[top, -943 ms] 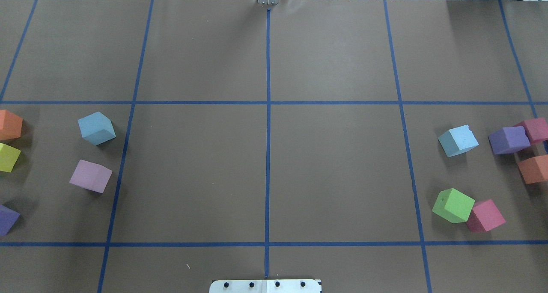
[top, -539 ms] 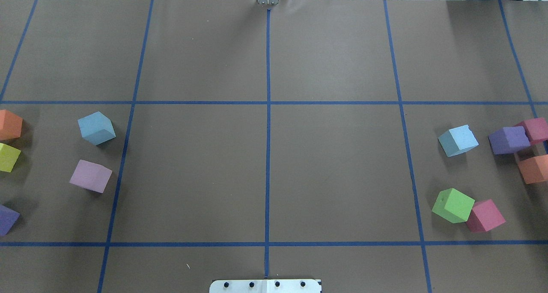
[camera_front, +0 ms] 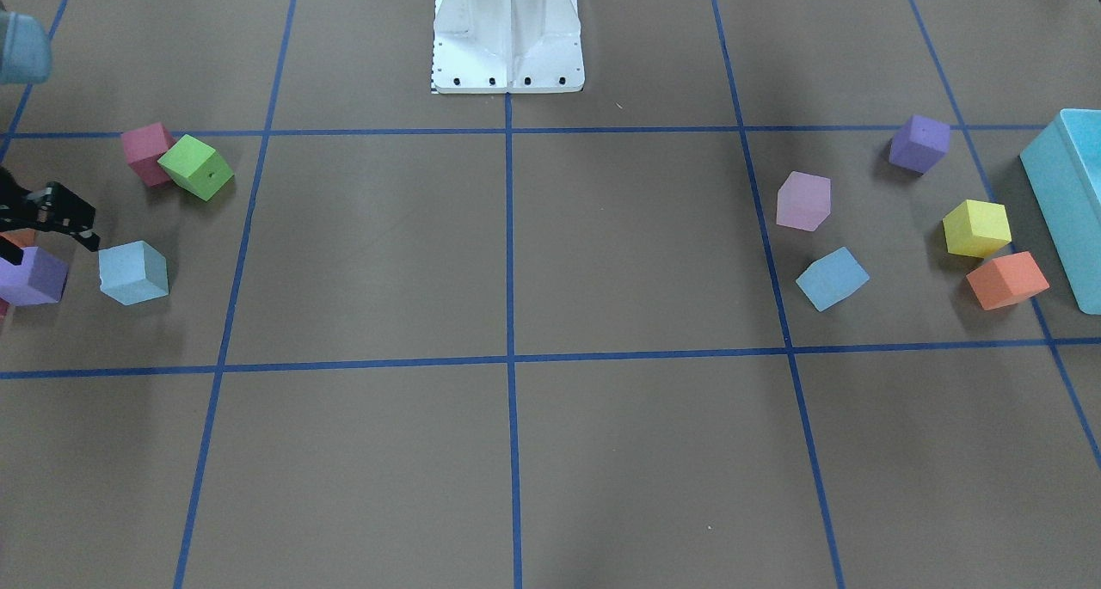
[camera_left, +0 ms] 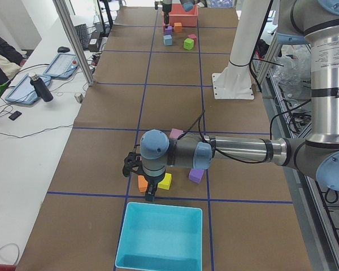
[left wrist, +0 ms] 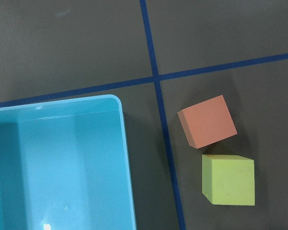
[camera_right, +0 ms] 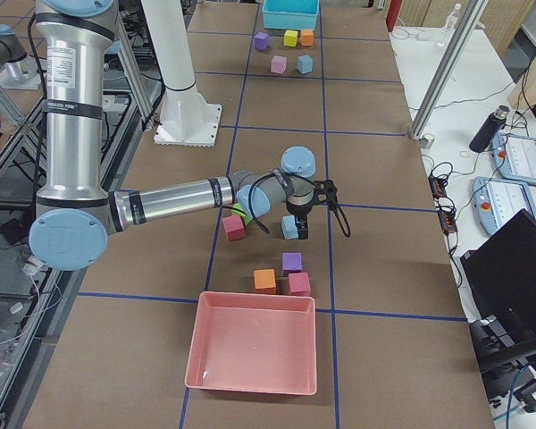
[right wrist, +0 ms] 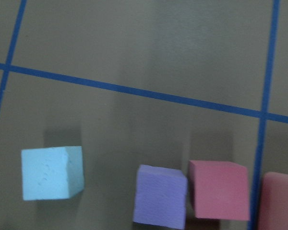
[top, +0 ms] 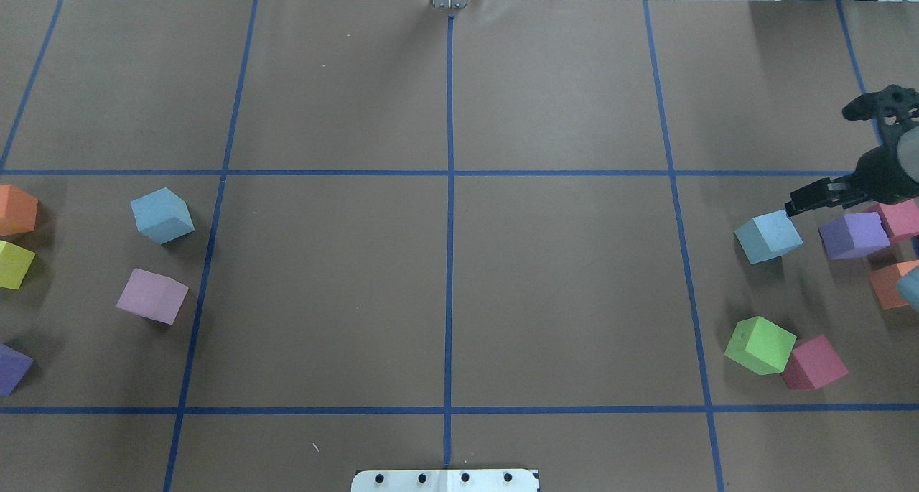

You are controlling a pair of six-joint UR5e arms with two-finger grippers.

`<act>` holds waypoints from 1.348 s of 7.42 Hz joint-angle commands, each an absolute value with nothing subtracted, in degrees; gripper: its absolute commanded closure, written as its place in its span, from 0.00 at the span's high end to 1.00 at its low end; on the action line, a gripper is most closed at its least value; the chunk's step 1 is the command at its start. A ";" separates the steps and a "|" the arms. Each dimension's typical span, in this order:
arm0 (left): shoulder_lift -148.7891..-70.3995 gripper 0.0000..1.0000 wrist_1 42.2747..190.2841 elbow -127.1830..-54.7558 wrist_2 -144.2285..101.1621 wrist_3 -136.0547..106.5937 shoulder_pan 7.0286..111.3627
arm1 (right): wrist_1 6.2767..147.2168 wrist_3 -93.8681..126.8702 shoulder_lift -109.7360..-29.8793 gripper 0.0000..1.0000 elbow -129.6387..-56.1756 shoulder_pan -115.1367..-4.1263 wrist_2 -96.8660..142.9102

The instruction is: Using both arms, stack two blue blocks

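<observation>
The first blue block (top: pixel 768 236) is found well right of the white pedestal (top: pixel 445 480), the second blue block (top: pixel 162 215) well left of it. The right gripper (top: pixel 818 159) is held wide open and empty, slightly farther from the pedestal than the first; the left gripper's opening cannot be told. The jaws should be squared to the skewed faces, and the purple cube (top: pixel 853 235) farther right spared.

bright even overhead light is washing the brown paper (top: pixel 323 298); cubes (top: pixel 760 345) are throwing short soft shadows. right wrist view is coming out blurry, left wrist view is looking sharp.
</observation>
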State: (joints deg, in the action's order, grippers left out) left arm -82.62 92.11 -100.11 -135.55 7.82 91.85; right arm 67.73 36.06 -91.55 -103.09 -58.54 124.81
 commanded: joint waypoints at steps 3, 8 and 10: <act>-82.62 0.98 92.11 -100.28 -135.62 7.82 91.85 | 67.33 38.06 -89.56 1.00 -98.80 -51.86 121.20; -82.53 0.98 92.20 -100.28 -135.62 7.82 91.85 | 67.41 37.35 -86.14 0.55 -93.87 -49.13 120.14; -82.53 0.98 92.20 -100.20 -135.62 7.82 91.76 | 67.59 37.27 -86.04 0.00 -95.52 -49.30 120.76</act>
State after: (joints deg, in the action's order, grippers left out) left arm -82.55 92.23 -100.24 -135.62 7.82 91.83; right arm 67.49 37.32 -86.19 -94.50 -49.21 120.37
